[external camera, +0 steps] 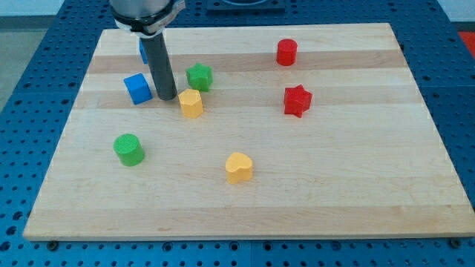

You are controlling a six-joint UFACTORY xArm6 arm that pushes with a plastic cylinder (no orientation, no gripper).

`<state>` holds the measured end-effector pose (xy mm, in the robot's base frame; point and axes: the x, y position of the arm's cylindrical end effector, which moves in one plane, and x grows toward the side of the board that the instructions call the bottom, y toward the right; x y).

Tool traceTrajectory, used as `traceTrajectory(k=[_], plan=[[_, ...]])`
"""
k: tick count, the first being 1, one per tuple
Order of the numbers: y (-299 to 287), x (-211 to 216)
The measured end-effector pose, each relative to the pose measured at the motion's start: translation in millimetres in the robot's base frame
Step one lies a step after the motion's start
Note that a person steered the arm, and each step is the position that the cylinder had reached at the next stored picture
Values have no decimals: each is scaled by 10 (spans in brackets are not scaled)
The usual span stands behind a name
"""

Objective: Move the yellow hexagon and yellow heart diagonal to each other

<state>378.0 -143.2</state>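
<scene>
The yellow hexagon (191, 103) sits left of the board's middle. The yellow heart (239, 167) lies lower and to the right of it, near the view's bottom middle. My tip (166, 98) rests on the board just left of the yellow hexagon, a small gap apart from it, between the hexagon and a blue cube (138, 88). The rod rises from there toward the view's top.
A green star (199, 76) sits just above the yellow hexagon. A green cylinder (129, 149) is at lower left. A red cylinder (287, 52) and a red star (297, 100) are at right. Another blue block (142, 49) is partly hidden behind the rod.
</scene>
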Motion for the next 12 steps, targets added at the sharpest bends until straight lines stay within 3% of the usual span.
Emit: traceTrajectory(k=[3, 9, 12], plan=[[135, 26], [663, 874], [658, 848]])
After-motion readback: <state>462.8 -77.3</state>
